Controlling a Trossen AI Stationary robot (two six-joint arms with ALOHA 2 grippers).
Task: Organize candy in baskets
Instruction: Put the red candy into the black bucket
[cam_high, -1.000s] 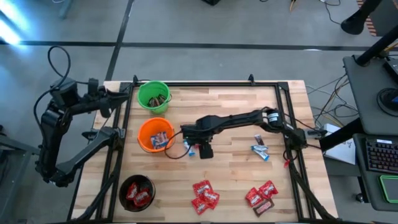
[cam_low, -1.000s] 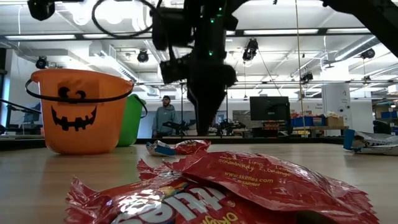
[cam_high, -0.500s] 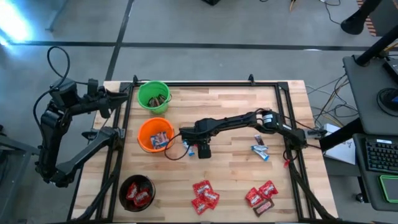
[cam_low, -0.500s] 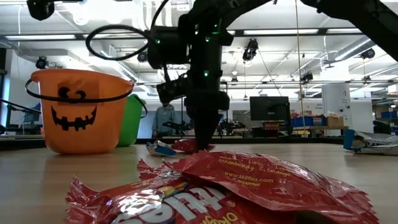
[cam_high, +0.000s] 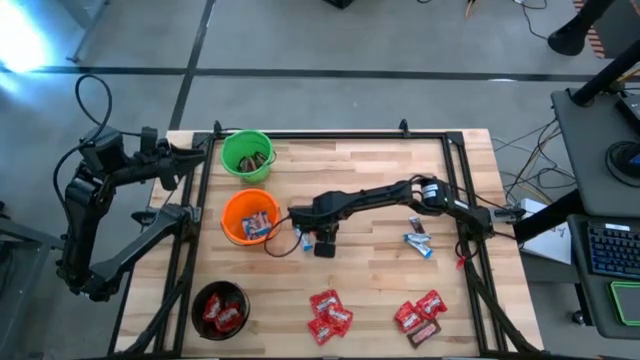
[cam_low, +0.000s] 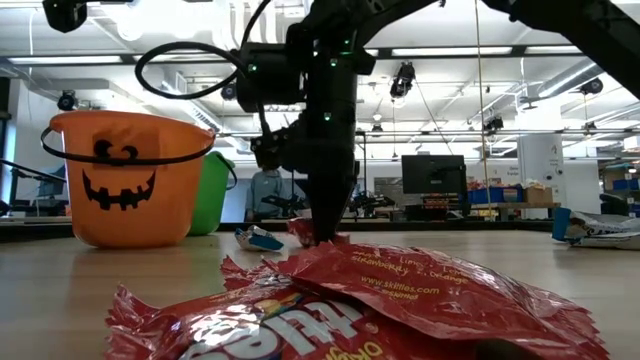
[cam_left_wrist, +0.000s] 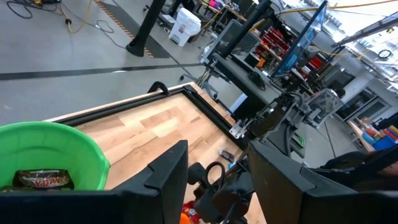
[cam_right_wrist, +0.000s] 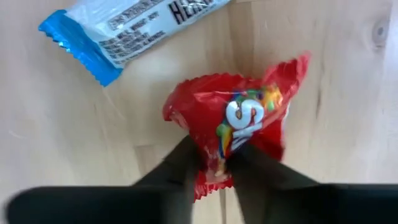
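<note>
My right gripper (cam_high: 322, 243) is down on the table just right of the orange basket (cam_high: 249, 216), shut on a red candy (cam_right_wrist: 249, 118) whose wrapper bunches up between the fingertips (cam_right_wrist: 186, 163). A blue-and-white candy (cam_right_wrist: 130, 31) lies right beside it. The low view shows the same gripper (cam_low: 322, 236) touching the tabletop next to the orange basket (cam_low: 125, 180). My left gripper (cam_high: 190, 150) waits open at the table's far left edge, beside the green basket (cam_high: 247, 155), which holds brown candy (cam_left_wrist: 40, 180). The black basket (cam_high: 220, 307) at the front left holds red candy.
Red candies lie in two loose groups near the front edge (cam_high: 328, 313) (cam_high: 420, 315). Two blue-and-white candies (cam_high: 418, 240) sit at the right. A black frame (cam_high: 330, 134) rims the table. A red wrapper (cam_low: 400, 290) fills the low view's foreground.
The right gripper has come down onto the table and closed its fingers on the red candy. The left arm has not moved.
</note>
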